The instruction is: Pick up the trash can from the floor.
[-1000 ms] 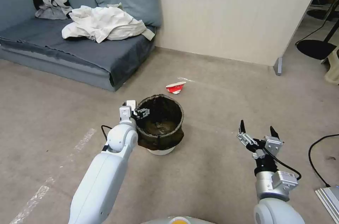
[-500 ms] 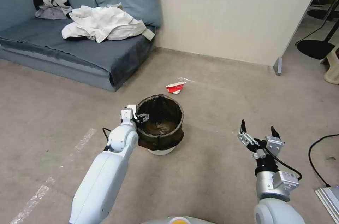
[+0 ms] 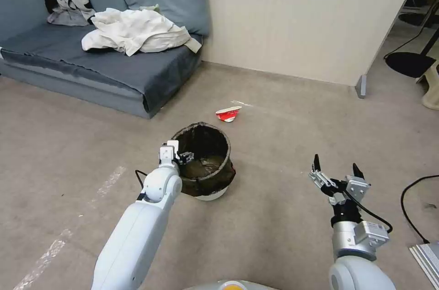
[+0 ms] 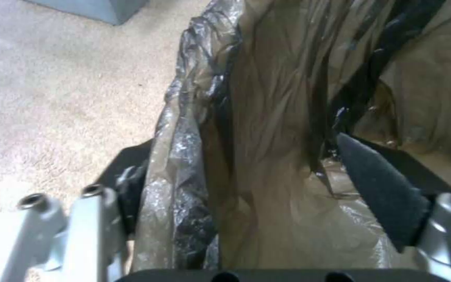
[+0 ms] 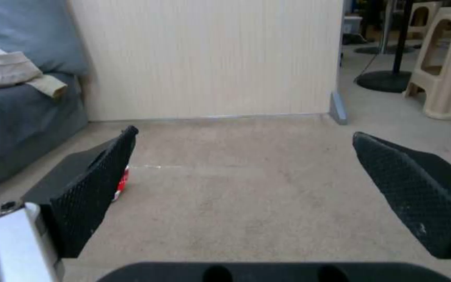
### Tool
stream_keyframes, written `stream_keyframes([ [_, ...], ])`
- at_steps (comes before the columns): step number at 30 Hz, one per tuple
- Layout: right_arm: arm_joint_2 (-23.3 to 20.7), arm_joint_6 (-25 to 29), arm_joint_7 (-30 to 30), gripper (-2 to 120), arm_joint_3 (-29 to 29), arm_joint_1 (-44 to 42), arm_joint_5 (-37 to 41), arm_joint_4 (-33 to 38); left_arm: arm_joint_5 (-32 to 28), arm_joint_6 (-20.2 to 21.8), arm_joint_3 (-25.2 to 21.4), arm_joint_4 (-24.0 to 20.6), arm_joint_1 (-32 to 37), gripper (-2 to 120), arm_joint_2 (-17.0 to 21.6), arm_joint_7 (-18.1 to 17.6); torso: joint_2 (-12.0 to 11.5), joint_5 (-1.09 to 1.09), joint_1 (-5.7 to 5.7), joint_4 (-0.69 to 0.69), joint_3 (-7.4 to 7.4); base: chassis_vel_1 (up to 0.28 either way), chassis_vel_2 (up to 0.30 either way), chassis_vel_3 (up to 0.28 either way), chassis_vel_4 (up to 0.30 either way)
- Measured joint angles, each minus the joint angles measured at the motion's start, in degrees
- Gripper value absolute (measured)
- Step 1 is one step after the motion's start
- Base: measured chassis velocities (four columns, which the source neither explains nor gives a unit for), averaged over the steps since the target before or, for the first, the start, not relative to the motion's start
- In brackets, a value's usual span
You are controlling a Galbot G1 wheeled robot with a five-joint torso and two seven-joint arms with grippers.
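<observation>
The small round white plastic trash can [image 3: 204,169], lined with a dark brownish-black translucent bag folded over its rim, leans to one side in the middle of the flat beige-grey matte floor [image 3: 274,143], its white base showing below the bag's hem. The left gripper [image 3: 184,158] straddles the can's near-left rim; in the left wrist view one finger sits outside the crinkled bag and the other black padded finger [image 4: 382,192] inside, the jaws still wide apart around the bagged rim [image 4: 194,156]. Whether the base has left the floor cannot be told. Something pale lies at the bottom of the liner, too dim to identify.

Just beyond the can lies a crushed red and white paper cup [image 3: 227,113]. A grey-blue fabric sofa [image 3: 91,61] stands at the floor's far-left edge, carrying crumpled white clothes [image 3: 135,31]. A cream panelled wall [image 3: 297,15] closes the far side.

The right gripper [image 3: 336,172] hangs above the floor well to the can's right, jaws wide apart and holding nothing.
</observation>
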Motion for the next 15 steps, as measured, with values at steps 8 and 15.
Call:
stream_keyframes([
  [8, -0.02, -0.18, 0.03, 100, -0.38, 0.69, 0.04, -0.57, -0.31, -0.37, 0.14, -0.19, 0.33, 51, -0.08, -0.74, 0.0, -0.01, 0.0, 0.0, 0.0, 0.0, 0.0, 0.0, 0.0],
  [15, -0.14, -0.25, 0.04, 100, -0.35, 1.05, 0.13, -0.85, -0.97, -0.47, 0.43, -0.5, 0.24, 36, -0.26, -1.96, 0.0, -0.02, 0.0, -0.01, 0.01, 0.0, 0.0, 0.0, 0.0],
])
